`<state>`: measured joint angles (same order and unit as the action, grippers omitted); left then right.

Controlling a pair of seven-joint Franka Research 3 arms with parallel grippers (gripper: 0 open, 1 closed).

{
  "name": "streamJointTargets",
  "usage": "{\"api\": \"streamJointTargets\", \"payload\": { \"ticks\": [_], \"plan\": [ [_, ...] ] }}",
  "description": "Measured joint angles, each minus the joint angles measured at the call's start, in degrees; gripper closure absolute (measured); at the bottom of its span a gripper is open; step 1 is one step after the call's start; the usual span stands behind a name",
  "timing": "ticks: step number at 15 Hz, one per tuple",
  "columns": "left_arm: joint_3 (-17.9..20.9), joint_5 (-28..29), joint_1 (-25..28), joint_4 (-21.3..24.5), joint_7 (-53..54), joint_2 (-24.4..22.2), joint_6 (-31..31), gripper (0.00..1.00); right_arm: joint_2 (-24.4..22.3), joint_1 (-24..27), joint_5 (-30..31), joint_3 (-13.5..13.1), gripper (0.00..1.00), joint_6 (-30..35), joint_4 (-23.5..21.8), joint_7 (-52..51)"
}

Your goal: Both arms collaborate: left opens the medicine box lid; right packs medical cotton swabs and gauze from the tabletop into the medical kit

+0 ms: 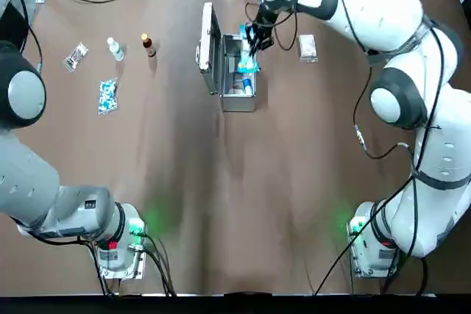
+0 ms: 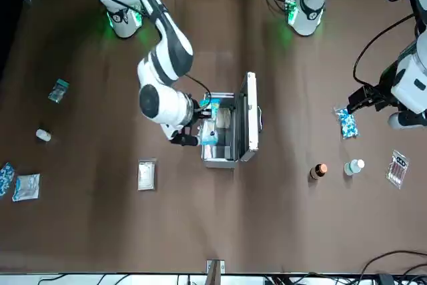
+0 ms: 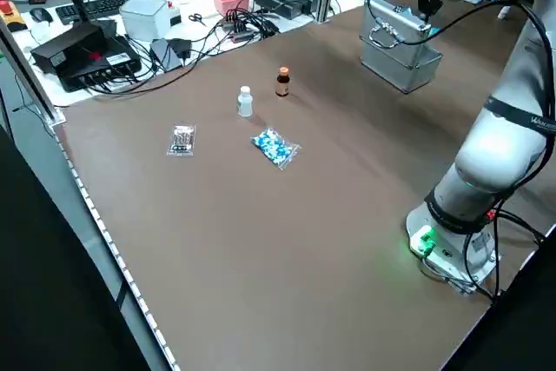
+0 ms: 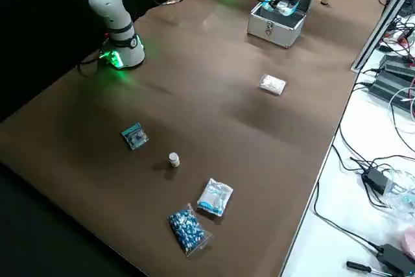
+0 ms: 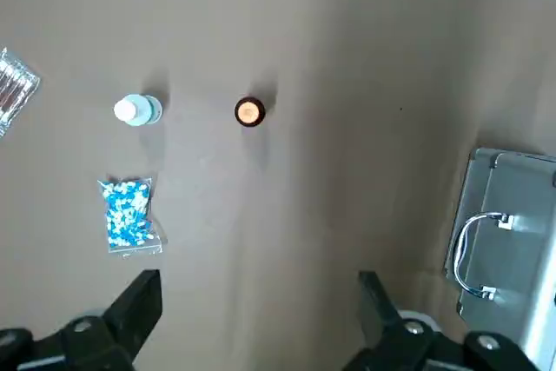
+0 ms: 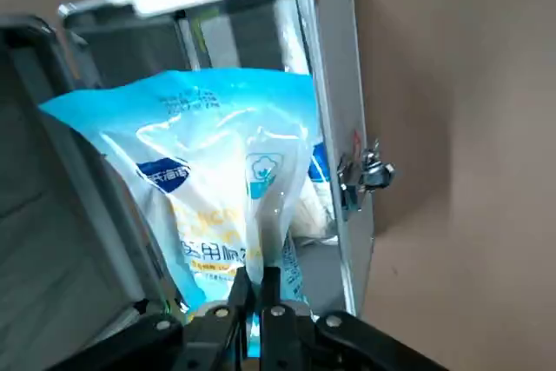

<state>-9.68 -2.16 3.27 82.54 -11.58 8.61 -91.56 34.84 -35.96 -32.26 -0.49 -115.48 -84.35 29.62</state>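
The metal medicine box (image 1: 238, 101) stands at the table's far middle, its lid (image 1: 208, 45) open and upright on the left. Directly over the open box, my right gripper (image 1: 254, 39) is shut on a blue-and-white cotton swab packet (image 6: 226, 180), which hangs into the box (image 6: 334, 128); other packets lie inside. The white gauze pack (image 1: 307, 48) lies on the table just right of the box, but left of it in the front view (image 2: 146, 174). My left gripper (image 5: 256, 288) hovers open and holding nothing high above the table, left of the box, near the pill bag.
Left of the box lie a blue pill bag (image 1: 107, 95), a white bottle (image 1: 115, 49), a brown bottle (image 1: 149, 45) and a small clear packet (image 1: 75, 56). Further packets and a small bottle (image 4: 174, 159) lie far to the right. Cables run along the far edge.
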Motion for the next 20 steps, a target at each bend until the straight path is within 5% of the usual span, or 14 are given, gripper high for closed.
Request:
{"api": "streamJointTargets", "payload": {
  "ticks": [8,15,20],
  "plan": [
    [0.0,0.0,0.0,0.0,0.0,0.0,0.0,0.0,0.6,-0.3,-1.5,-0.6,0.27,-0.2,0.2,0.3],
    [0.0,0.0,0.0,0.0,0.0,0.0,-0.1,0.0,0.6,11.7,3.1,-2.2,0.27,0.4,0.6,-12.5],
    [0.0,0.0,0.2,0.0,0.0,0.0,-0.5,0.0,0.9,18.7,21.3,-2.1,0.13,-0.3,0.6,-13.6]
  ]
}}
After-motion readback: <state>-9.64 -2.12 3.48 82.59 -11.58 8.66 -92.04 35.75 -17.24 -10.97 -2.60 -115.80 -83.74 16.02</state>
